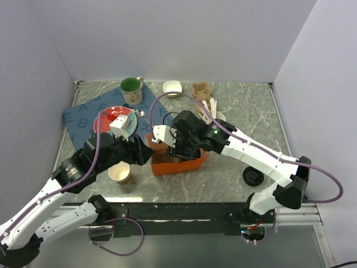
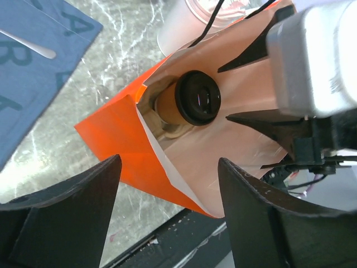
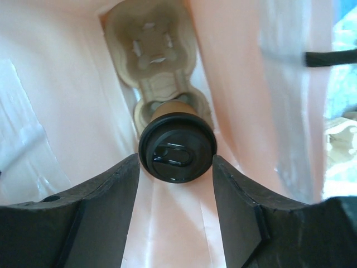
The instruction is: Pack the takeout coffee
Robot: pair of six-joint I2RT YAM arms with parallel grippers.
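Marble table [image 1: 234,170]; takeout coffee [image 3: 177,146] small, brown paper, glossy black-lidded

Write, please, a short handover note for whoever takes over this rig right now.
Left gripper: open, empty, at the mouth of the orange bag.
Right gripper: inside the bag, fingers flanking the lid of the takeout coffee; grip unclear.
Done: the coffee sits in the pulp carrier inside the bag.
To do: probably let go if held, then withdraw the right arm.
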